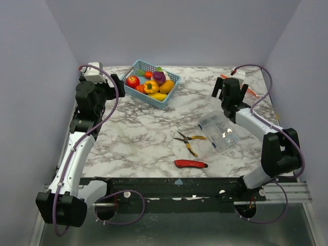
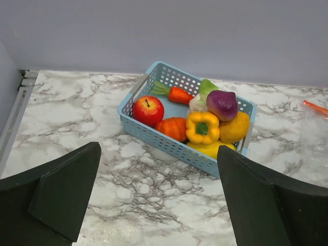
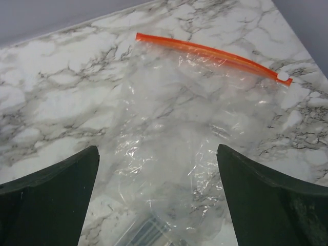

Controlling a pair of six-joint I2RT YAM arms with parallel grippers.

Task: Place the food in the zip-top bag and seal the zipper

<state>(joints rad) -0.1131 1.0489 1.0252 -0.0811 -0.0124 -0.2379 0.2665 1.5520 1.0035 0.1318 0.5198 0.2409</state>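
The food lies in a light blue mesh basket [image 1: 169, 95] at the back left: red apple [image 2: 148, 110], carrot [image 2: 179, 95], yellow pepper [image 2: 202, 127], purple vegetable [image 2: 221, 104] and several more. My left gripper [image 1: 117, 82] is open and empty, just left of the basket; in the left wrist view [image 2: 157, 171] it faces the basket [image 2: 169, 146]. The zip-top bag [image 3: 195, 118] lies flat at the back right, its red-orange zipper [image 3: 210, 51] at the far end. My right gripper [image 1: 228, 95] hovers open and empty over the bag [image 3: 158, 154]. In the top view only the zipper [image 1: 250, 91] shows clearly.
A clear plastic case with compartments lies right of centre; its end shows under the bag [image 3: 148, 233]. Yellow-handled pliers [image 1: 188, 139] and a red utility knife [image 1: 190, 164] lie near the front. Walls close in the back and both sides.
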